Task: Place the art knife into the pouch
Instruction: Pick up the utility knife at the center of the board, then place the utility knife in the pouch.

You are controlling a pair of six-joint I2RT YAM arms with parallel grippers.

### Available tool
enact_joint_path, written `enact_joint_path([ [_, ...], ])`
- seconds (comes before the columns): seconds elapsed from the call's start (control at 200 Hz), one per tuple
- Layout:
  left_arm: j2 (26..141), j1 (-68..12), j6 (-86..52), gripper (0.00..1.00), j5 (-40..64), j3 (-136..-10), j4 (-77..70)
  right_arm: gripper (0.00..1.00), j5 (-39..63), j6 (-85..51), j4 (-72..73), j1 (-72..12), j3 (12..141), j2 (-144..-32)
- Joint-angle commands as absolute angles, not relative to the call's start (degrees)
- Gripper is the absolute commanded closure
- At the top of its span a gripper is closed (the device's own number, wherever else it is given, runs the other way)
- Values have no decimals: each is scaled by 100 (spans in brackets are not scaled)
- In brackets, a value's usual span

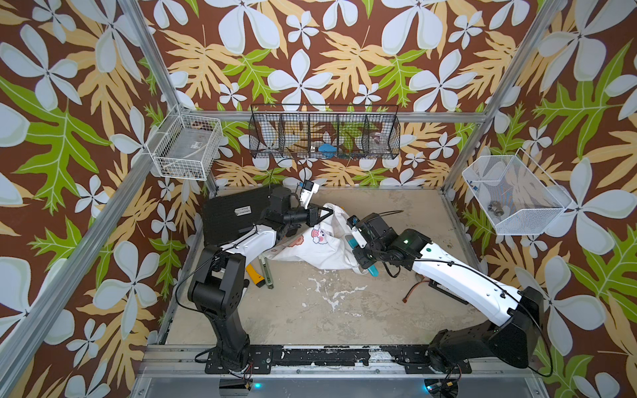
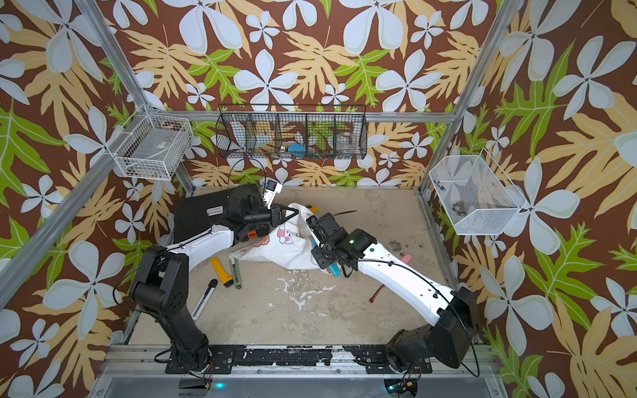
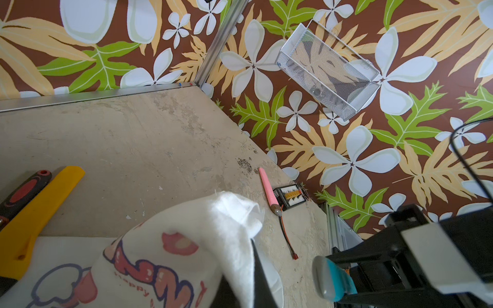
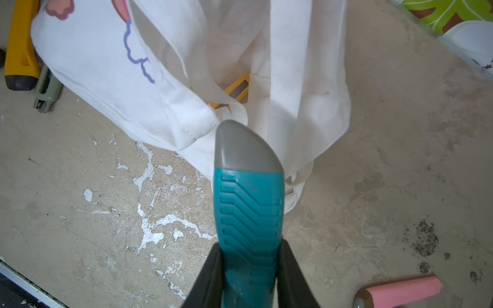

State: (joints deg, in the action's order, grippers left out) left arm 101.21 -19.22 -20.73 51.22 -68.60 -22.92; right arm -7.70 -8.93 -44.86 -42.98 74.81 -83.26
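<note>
White arm shells (image 1: 458,279), black joints (image 1: 220,289), thin black cables (image 1: 435,262), green LED (image 1: 406,242).

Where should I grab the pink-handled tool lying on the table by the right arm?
Grip the pink-handled tool mid-sleeve, toward its free end, coming straight down with jaws across its narrow width. It lies flat, and the black board crowds its metal-tipped end.

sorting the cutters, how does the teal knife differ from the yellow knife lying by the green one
Colour: the teal knife has a teal ribbed grip and grey end; the yellow knife is yellow with a black end. State: the teal knife is clamped in the right gripper beside the pouch; the yellow knife lies loose on the table, next to the green knife. Both are long, slim tools.
</note>
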Motion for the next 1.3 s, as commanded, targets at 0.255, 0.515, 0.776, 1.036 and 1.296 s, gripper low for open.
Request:
enact_joint_path([
  [0.255, 9864, -2048, -1949, 100, 5223, -6681, -2320, 83, -610, -405, -4262, -4155, 8379, -9551],
  [0.515, 9625, -2092, -1976, 100, 5305, -6515, -2409, 83, -262, -132, -4070, -3742, 9192, -10339],
  [0.776, 9598, -2138, -2013, 100, 5321, -6539, -2426, 76, 597, -275, -2981, -3494, 8946, -10273],
  [1.036, 9620, -2142, -2021, 100, 5334, -6619, -2355, 74, 764, -421, -1685, -3445, 8181, -9819],
  [1.296, 9653, -2143, -2031, 100, 5361, -6667, -2356, 73, 369, -502, 106, -3430, 7025, -9261],
])
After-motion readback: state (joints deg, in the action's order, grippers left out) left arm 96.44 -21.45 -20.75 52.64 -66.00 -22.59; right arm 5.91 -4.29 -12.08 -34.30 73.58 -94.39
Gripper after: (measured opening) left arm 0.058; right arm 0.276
